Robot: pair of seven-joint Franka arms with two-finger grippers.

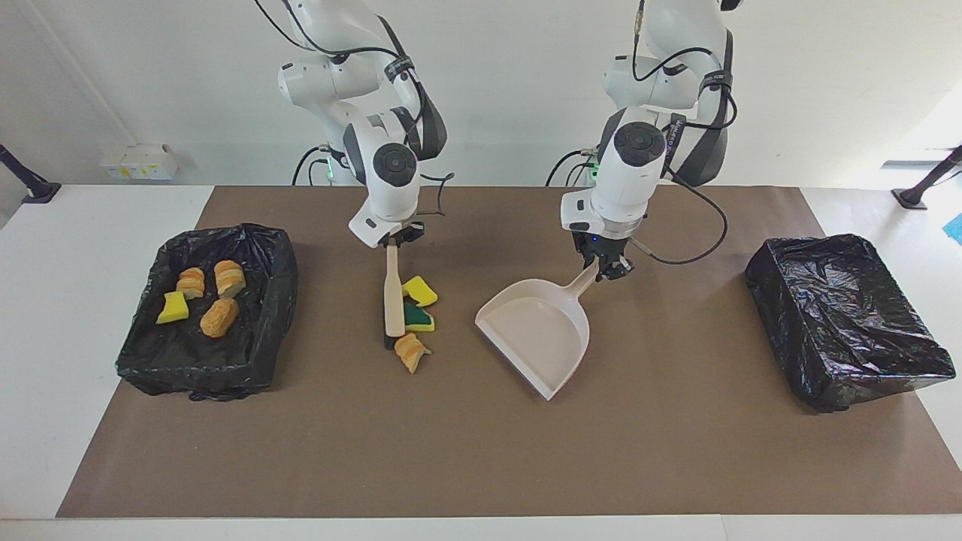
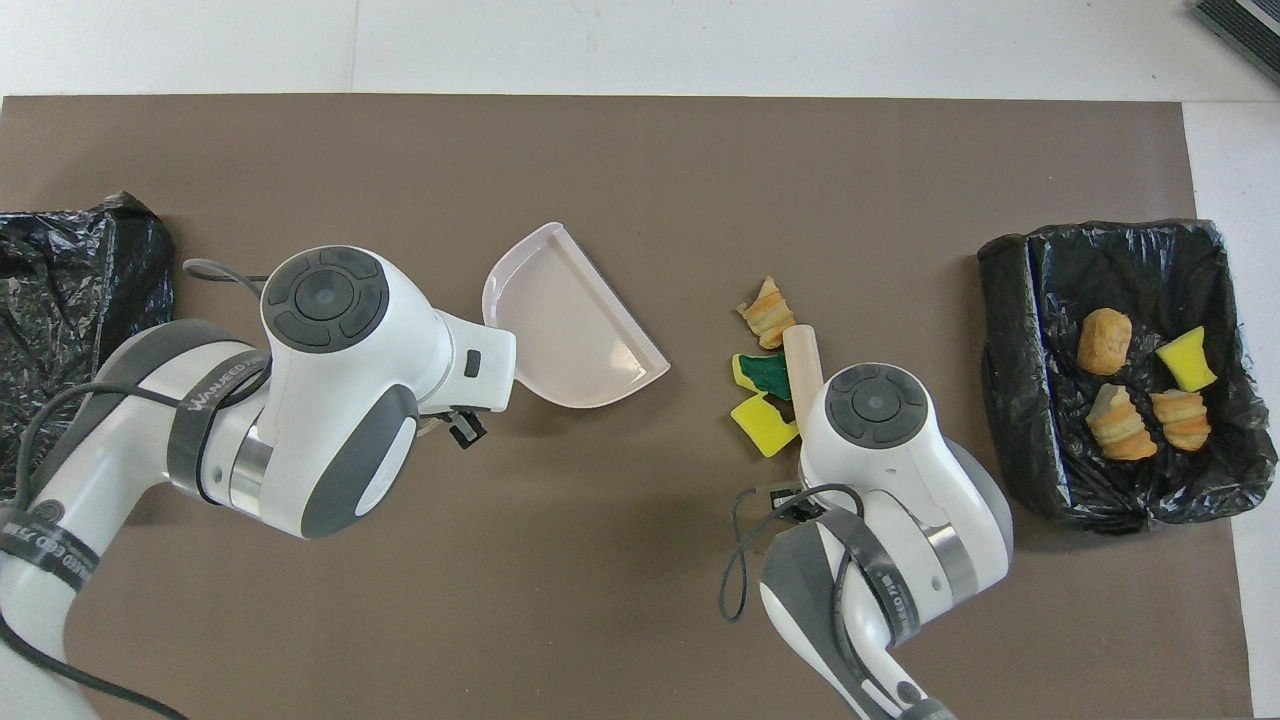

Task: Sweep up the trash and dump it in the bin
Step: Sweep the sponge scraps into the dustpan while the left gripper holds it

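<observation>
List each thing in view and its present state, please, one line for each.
brush: held by right gripper, head down against the scraps
dustpan: held by left gripper, mouth toward the scraps, empty
three scraps: on the table, beside the brush
bin with four scraps: open
other bin: covered over with black plastic, no scraps visible

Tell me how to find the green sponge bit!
Start at the brown mat, at the brush the right pincer holds. Three scraps lie against it, on the dustpan's side. The green sponge is the middle one, dark green on top, unlike its neighbours.
</observation>
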